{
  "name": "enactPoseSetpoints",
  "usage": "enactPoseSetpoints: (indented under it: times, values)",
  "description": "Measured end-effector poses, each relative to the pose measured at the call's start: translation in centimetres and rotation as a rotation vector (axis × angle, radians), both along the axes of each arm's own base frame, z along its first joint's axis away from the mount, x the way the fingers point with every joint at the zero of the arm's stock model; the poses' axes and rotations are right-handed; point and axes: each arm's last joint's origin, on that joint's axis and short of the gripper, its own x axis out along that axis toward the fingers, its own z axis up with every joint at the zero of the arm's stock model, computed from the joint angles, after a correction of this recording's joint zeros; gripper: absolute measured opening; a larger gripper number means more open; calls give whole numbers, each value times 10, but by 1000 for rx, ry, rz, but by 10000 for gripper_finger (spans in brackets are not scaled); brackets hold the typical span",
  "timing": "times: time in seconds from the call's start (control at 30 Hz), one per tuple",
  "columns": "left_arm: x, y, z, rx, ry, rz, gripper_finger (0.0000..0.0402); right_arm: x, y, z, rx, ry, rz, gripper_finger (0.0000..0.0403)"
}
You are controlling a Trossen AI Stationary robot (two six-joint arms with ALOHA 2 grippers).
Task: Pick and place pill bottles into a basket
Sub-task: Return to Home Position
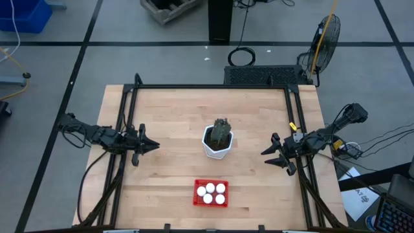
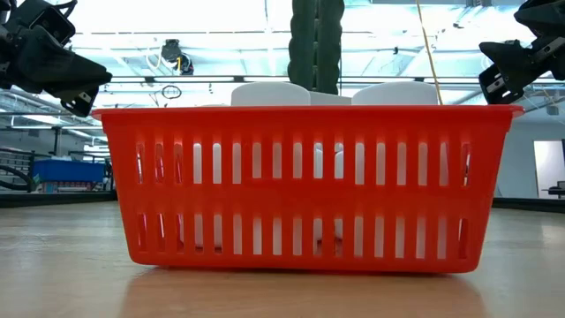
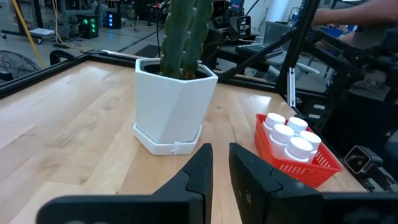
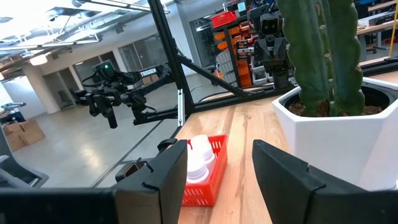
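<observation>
The red mesh basket (image 1: 211, 201) stands near the table's near edge, at the middle, its flat bottom on the wood. It fills the low view (image 2: 309, 185). Several white pill bottles (image 1: 211, 191) stand upright inside it, caps up, and show in the left wrist view (image 3: 289, 138). My left gripper (image 1: 155, 145) hovers at the table's left, fingers close together and empty, pointing toward the pot. My right gripper (image 1: 266, 155) hovers at the table's right, open and empty, also pointing toward the pot.
A white hexagonal pot (image 1: 218, 144) with a green cactus stands at the table's middle, between the two grippers and just beyond the basket. A black frame (image 1: 213, 87) runs along the table's far, left and right edges. Bare wood lies to both sides of the basket.
</observation>
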Motion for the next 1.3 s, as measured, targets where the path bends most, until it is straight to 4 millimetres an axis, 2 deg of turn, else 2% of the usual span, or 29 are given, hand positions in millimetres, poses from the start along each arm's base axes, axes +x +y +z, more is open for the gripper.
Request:
enactPoseSetpoints:
  times: [0.5, 0.9, 1.3]
  values:
    - [0, 0, 0, 0, 0, 0, 40, 0, 0, 0, 0, 0, 0, 175]
    - [0, 0, 0, 0, 0, 0, 57, 0, 0, 0, 0, 0, 0, 175]
    - [0, 0, 0, 0, 0, 0, 57, 0, 0, 0, 0, 0, 0, 175]
